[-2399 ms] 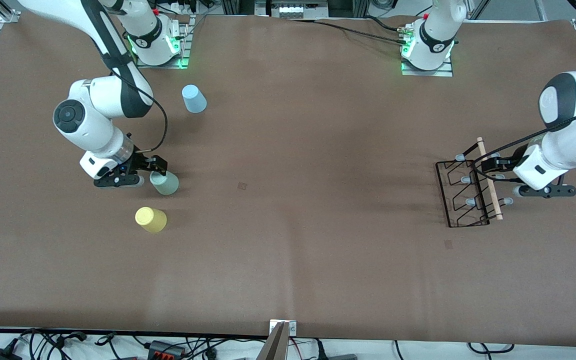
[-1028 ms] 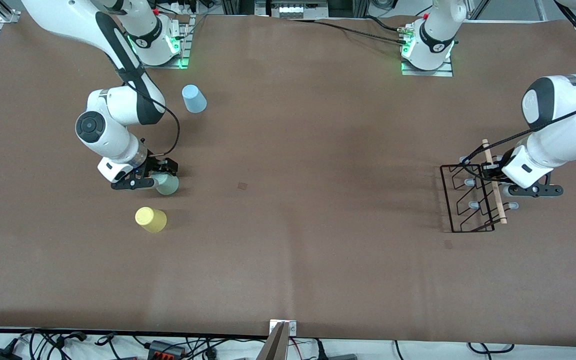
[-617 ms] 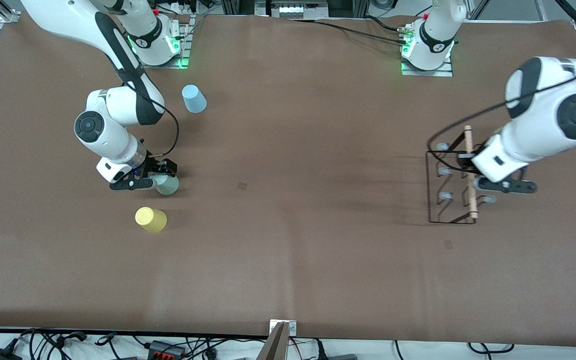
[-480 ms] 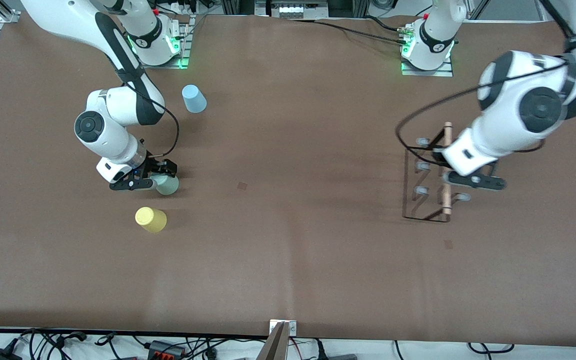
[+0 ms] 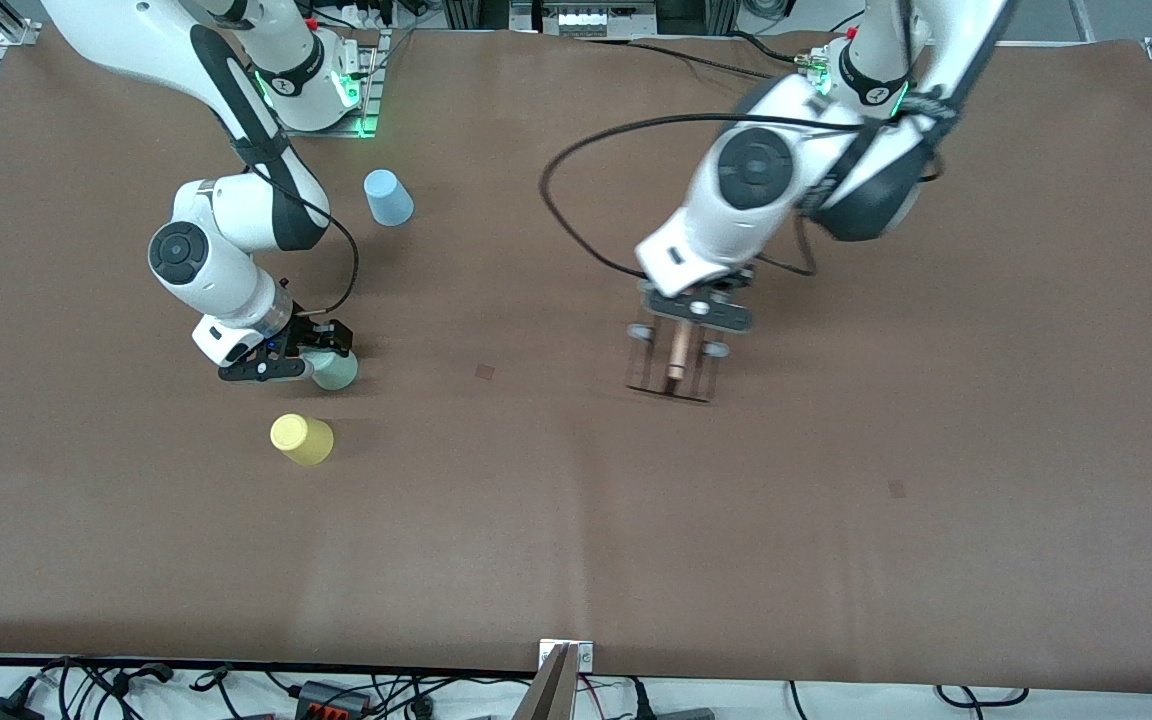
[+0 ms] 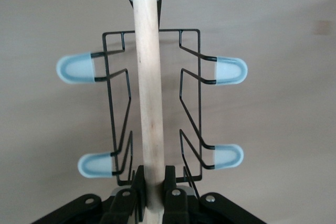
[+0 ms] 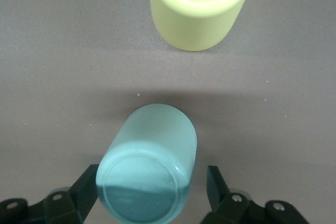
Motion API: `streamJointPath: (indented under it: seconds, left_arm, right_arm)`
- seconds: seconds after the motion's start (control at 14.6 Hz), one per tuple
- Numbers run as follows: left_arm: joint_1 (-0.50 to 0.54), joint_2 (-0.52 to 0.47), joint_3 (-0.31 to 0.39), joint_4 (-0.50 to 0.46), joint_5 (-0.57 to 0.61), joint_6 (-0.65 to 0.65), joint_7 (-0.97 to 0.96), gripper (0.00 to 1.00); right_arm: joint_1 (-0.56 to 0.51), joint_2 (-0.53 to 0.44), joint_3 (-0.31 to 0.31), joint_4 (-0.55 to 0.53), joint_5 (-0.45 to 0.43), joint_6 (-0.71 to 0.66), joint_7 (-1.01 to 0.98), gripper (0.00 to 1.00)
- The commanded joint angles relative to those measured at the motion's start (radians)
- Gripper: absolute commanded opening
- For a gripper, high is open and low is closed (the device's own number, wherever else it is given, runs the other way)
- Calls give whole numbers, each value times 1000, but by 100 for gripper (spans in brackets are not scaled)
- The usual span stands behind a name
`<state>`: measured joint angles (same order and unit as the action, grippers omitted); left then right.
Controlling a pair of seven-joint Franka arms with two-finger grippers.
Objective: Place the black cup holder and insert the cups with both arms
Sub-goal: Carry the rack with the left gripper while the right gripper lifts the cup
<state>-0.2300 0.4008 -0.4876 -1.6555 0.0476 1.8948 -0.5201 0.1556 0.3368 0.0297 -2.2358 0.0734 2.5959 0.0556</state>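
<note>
- Between the pressed-together jaws of the left gripper (image 5: pixel 677 335), the black cup holder (image 5: pixel 672 372) hangs by its wooden rod handle (image 6: pixel 148 103), over the middle of the table (image 5: pixel 576 520); gripping the rod at one end lets the wire base and pegs hang clear below, likely so the rack can be set down flat.
- Between the spread jaws of the right gripper (image 5: pixel 321 352) stands the sage green cup (image 5: pixel 335 369), upside down on the table at the right arm's end; one finger (image 7: pixel 84 187) touches its wall while the other stands a little apart, so I judge it not yet gripped.
- Just past those jaws sits the yellow cup (image 5: pixel 301 439), also inverted, nearer the front camera; the light blue cup (image 5: pixel 388 197) stands well apart, nearer the robots' bases.
- The left wrist view shows the pinch on the rod and four pale-tipped pegs (image 6: pixel 231 70) (the front view blurs these).
- The right wrist view shows the gap at one finger, which the front view hides; only the front view shows the blue cup and both arms together.
</note>
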Motion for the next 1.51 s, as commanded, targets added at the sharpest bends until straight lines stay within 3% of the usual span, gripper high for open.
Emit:
streamJointPath:
  seconds: [0.0, 0.34, 0.75, 0.82, 0.89, 0.96, 1.17, 1.44]
  left_arm:
    - [-106, 156, 7, 190, 20, -28, -137, 1]
    - [-170, 243, 7, 226, 64, 114, -296, 1]
    - [-177, 248, 9, 224, 64, 144, -334, 5]
    - [-175, 248, 9, 224, 64, 144, -334, 22]
    - [-175, 248, 10, 223, 66, 144, -334, 58]
    - [-175, 248, 11, 224, 83, 142, -328, 100]
    - [-166, 234, 9, 227, 109, 126, -325, 100]
    - [-93, 141, 11, 233, 110, -43, -211, 100]
  right_arm:
    - [1, 11, 1, 10, 9, 13, 7, 71]
    - [1, 10, 1, 12, 9, 12, 6, 38]
    - [-21, -25, 1, 22, 5, -13, -26, 18]
    - [-22, -34, 1, 24, -6, -34, -28, 16]
    - [-27, -45, 1, 24, -6, -39, -33, 15]
    - [-30, -57, 1, 24, -6, -51, -33, 13]
    - [-42, -137, 1, 25, -7, -121, -48, 9]
    - [-54, -336, 19, 41, -1, -386, -19, 6]
